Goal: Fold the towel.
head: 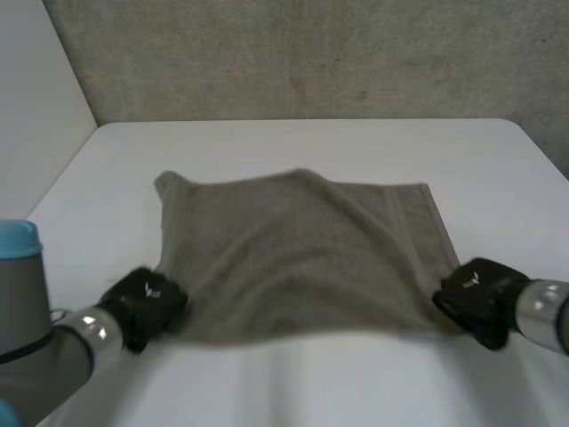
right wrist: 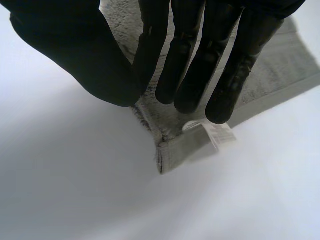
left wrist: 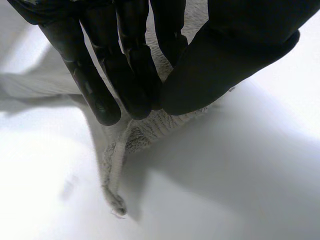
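A grey-green towel [head: 302,253] is spread over the middle of the white table [head: 302,142], its near edge raised off the surface. My left hand [head: 147,302] pinches the towel's near left corner [left wrist: 125,145] between thumb and fingers, and the corner's tip hangs below the fingertips [left wrist: 107,112]. My right hand [head: 476,298] pinches the near right corner [right wrist: 170,145] the same way, with a white label [right wrist: 217,134] showing just past its fingertips [right wrist: 220,112]. The far edge still lies on the table.
Grey walls [head: 293,53] stand behind and to the left of the table. Bare table surface lies in front of the towel's near edge [head: 302,382] and beyond its far edge.
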